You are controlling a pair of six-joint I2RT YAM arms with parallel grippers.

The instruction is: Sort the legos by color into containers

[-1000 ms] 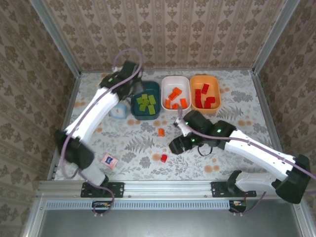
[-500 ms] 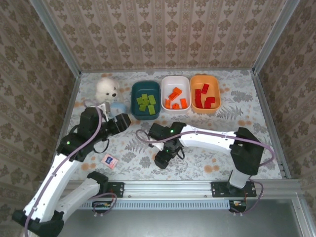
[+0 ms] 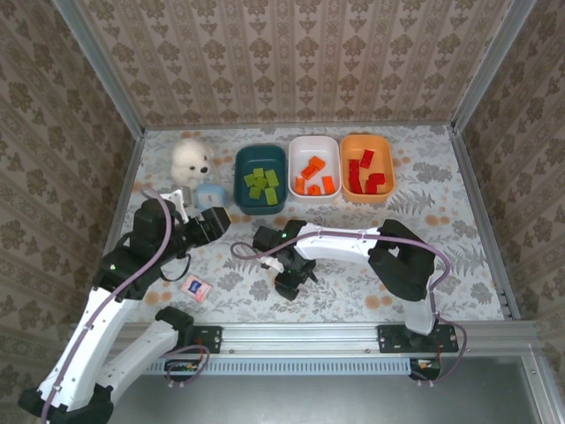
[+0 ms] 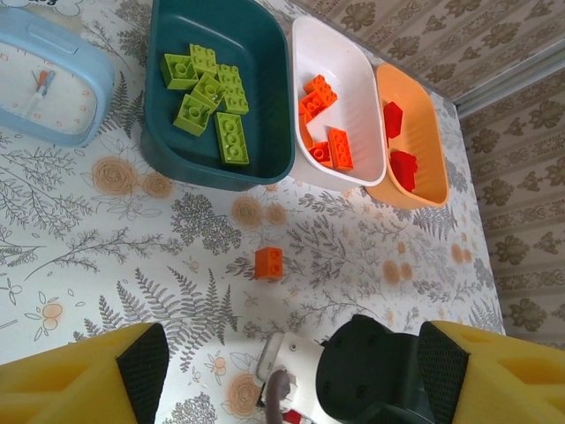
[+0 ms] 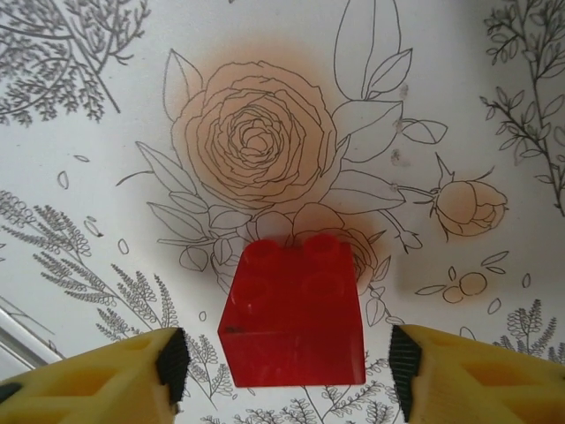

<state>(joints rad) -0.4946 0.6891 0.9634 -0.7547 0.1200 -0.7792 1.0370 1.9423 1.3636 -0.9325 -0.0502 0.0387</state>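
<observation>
Two bricks lie loose: red brick point(image 5: 294, 314) between parted right jaws, orange brick point(image 4: 268, 262) before parted left jaws.

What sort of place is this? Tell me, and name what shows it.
Probably a robot test cell dressed like a home: wallpapered panels in a metal frame box in a flowery table, and the left arm and right arm are bolted to the rail at its near edge.
</observation>
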